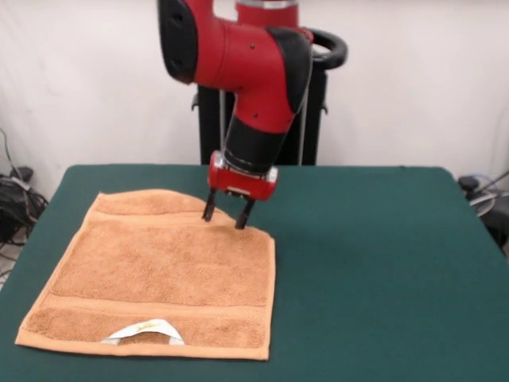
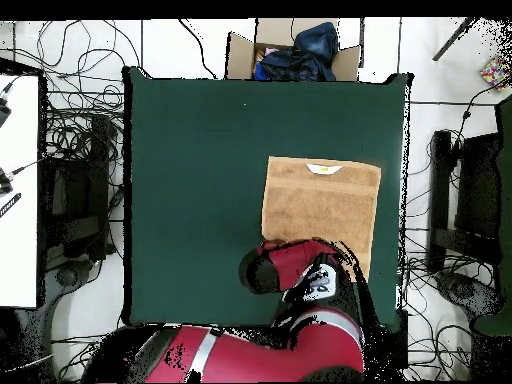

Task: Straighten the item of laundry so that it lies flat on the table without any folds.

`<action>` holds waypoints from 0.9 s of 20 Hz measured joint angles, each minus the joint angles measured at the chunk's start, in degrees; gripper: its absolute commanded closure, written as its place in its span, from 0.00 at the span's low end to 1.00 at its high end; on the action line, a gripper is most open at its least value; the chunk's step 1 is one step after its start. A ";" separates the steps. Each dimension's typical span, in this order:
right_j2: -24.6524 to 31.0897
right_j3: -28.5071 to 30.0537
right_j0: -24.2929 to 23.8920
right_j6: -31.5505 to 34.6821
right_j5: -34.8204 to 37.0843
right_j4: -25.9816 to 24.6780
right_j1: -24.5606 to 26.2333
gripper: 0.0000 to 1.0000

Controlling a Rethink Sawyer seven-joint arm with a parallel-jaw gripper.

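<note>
Orange-tan towel [image 1: 163,267] lies spread on the green surface [image 1: 382,263], on the left half in the front view. White tag [image 1: 147,329] at its near edge, partly turned up. Woven band runs parallel to that edge. Far edge has a second woven band along it, with the right far corner cut at a slant. Gripper [image 1: 225,216] stands over that far edge, fingers apart, tips at or just above the cloth; nothing held. Overhead, arm covers the towel's [image 2: 320,205] lower end.
</note>
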 measured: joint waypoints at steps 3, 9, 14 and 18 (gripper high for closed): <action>-0.35 -1.45 0.54 0.00 -2.05 -0.84 2.28 0.00; -2.17 -2.18 2.62 0.00 -2.69 -0.87 3.08 0.00; -0.52 -2.12 1.26 0.00 -2.46 -0.79 2.96 1.00; 4.10 -1.27 -4.11 0.00 1.56 0.99 1.05 1.00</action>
